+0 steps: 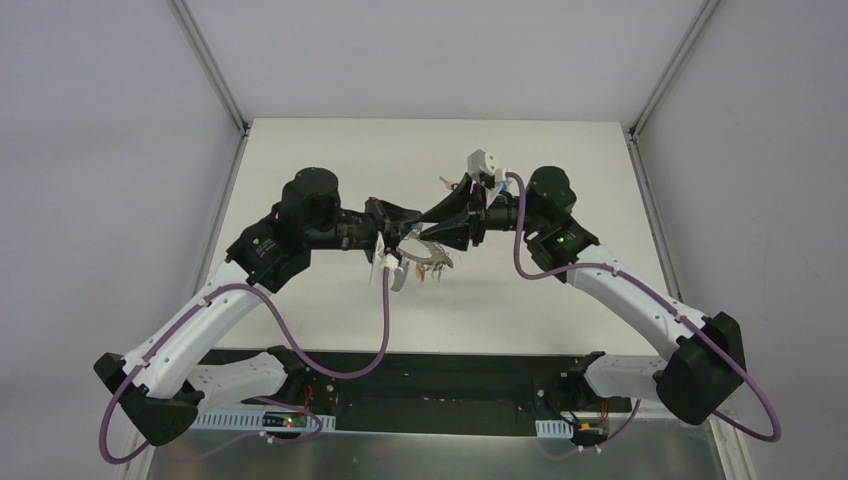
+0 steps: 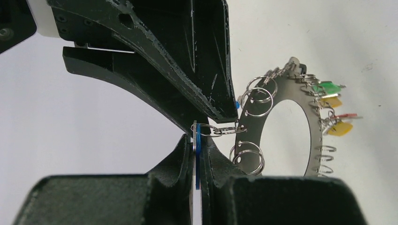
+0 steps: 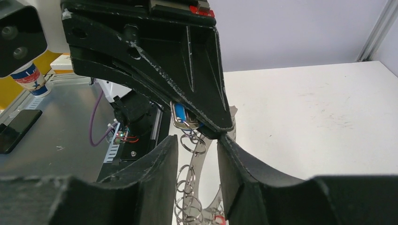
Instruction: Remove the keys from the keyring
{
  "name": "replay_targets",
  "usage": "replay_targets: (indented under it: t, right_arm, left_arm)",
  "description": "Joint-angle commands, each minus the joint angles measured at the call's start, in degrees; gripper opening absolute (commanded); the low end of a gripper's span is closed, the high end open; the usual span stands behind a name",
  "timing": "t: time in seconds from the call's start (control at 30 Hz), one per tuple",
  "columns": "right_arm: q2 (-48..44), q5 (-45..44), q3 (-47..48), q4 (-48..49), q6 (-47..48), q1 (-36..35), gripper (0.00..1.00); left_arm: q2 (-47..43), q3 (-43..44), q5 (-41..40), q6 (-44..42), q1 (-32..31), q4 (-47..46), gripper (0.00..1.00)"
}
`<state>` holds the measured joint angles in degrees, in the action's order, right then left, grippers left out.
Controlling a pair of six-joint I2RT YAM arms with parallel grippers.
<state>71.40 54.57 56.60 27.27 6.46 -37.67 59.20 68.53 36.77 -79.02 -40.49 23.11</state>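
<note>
Working the blue-tagged silver key [image 2: 197, 136] loose looks like the step in hand. It's clamped flat in the left claw [image 2: 196, 150], and a small silver split ring [image 2: 212, 130] just past the tips links it to the large flat grey metal keyring [image 2: 314, 136]. The right claw [image 3: 197, 140] has its jaws apart around the keyring's rim. I'd close that one firmly first, then twist the key rather than yank. Can't see the split ring's opening, or whether either right pad touches metal.

The arms [image 1: 200, 330] wear white shells between black joint housings [image 1: 312, 205] — purple cables [image 1: 386, 315] loop alongside; the black claw fingers [image 2: 178, 56] show pale scuffed edges.
</note>
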Motion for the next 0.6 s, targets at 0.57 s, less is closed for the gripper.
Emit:
replay_targets:
  t: [0.57]
  right_arm:
    - [-3.2,-3.9,-0.2,2.6,-0.8,-0.1,0.61]
  left_arm:
    - [-1.2,3.0,1.8,-1.4,-0.9,-4.3,0.0]
